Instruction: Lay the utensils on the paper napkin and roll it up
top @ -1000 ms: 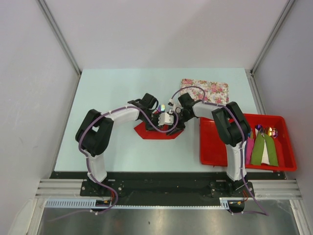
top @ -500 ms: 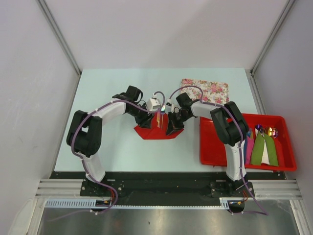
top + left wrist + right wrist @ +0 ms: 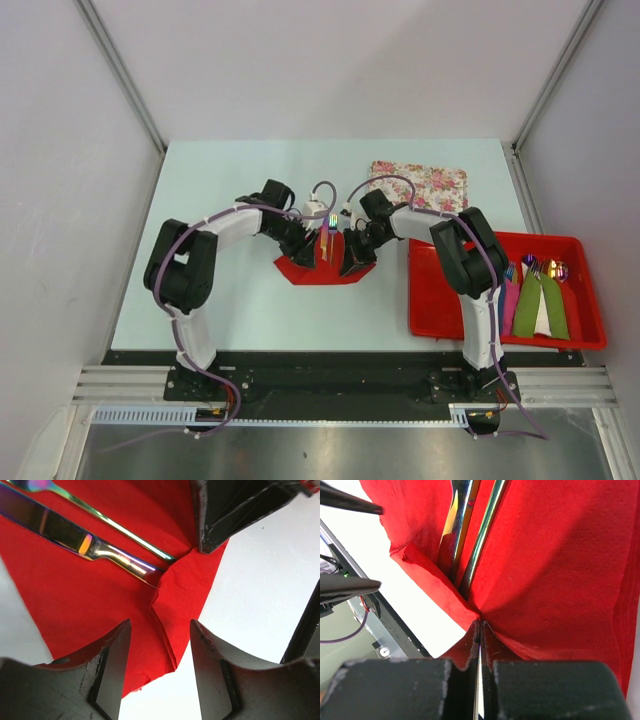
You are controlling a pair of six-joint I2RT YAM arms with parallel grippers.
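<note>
Paper napkin (image 3: 75,605): red, creased, bearing utensils (image 3: 65,530); tray (image 3: 435,300) at 3 o'clock holding rolls (image 3: 530,305); left gripper (image 3: 160,630) agape, empty; right gripper (image 3: 479,625) pinching napkin fold.

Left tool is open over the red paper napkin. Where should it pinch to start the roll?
Probably the raised crease in the thin red paper napkin, beside the end of the iridescent metal knife. Come straight down with the open left tool astride it: the ridge stands proud, the rest lies flat.

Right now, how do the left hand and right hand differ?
The left hand is open and holds nothing; the right hand is shut, pinching the red paper napkin. The left hand straddles a napkin crease; the right hand grips its edge. Both are close over the napkin.
</note>
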